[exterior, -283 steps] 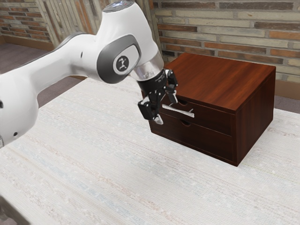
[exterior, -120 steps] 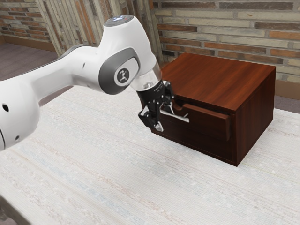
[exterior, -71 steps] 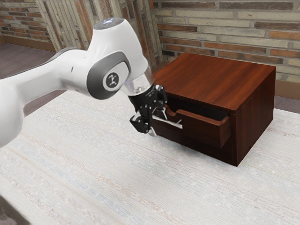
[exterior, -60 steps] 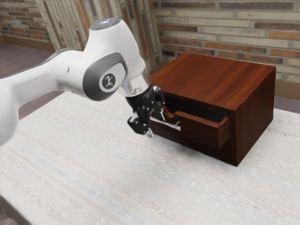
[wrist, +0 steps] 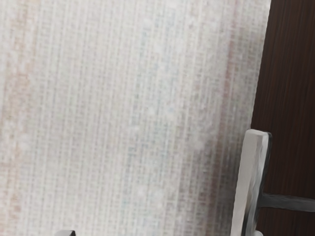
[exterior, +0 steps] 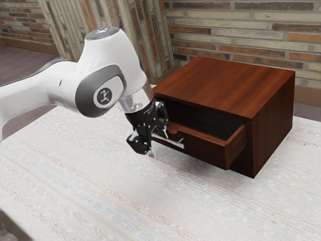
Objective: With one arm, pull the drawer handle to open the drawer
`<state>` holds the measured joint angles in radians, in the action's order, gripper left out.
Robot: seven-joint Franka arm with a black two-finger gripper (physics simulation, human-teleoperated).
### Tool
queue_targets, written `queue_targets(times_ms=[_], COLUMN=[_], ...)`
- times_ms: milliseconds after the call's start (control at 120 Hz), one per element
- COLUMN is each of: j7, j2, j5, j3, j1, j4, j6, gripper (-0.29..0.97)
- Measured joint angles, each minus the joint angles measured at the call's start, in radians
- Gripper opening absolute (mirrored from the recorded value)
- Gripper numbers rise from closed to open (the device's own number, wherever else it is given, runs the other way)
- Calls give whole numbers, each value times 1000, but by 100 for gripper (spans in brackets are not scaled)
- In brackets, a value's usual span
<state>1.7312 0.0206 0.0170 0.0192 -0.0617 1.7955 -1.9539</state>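
Reaching in from the exterior view's left, the white arm holds its black hand (exterior: 156,139) at the front of a dark wooden cabinet (exterior: 230,85) that sits on the pale table (exterior: 100,191). The cabinet's upper drawer (exterior: 200,145) stands partly out of its body, its front pushed toward the exterior view's lower left, and a dark gap shows behind that front under the cabinet top. The drawer's long axis of travel runs from the cabinet toward the arm. On the drawer front sits a slim silver handle (exterior: 173,143), a straight bar lying level, with its length running along the front and held just off the wood by short posts. The hand's fingers are spread well apart, one behind and one in front of the near end of the bar, so the bar passes between them without being pinched from both sides. From the wrist view, the handle (wrist: 251,182) lies close to one side of the hand, with a post joining it to the dark drawer front (wrist: 293,98) and the table (wrist: 123,123) beneath.
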Motion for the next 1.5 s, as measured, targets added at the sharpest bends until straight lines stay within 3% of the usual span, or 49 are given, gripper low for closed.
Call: queue_targets(times_ms=[658, 1500], j7=[26, 46], j2=[130, 208], j5=[0, -2], j3=[1, 1], j1=[5, 6], j4=[140, 227], j6=[0, 6], gripper=[40, 39])
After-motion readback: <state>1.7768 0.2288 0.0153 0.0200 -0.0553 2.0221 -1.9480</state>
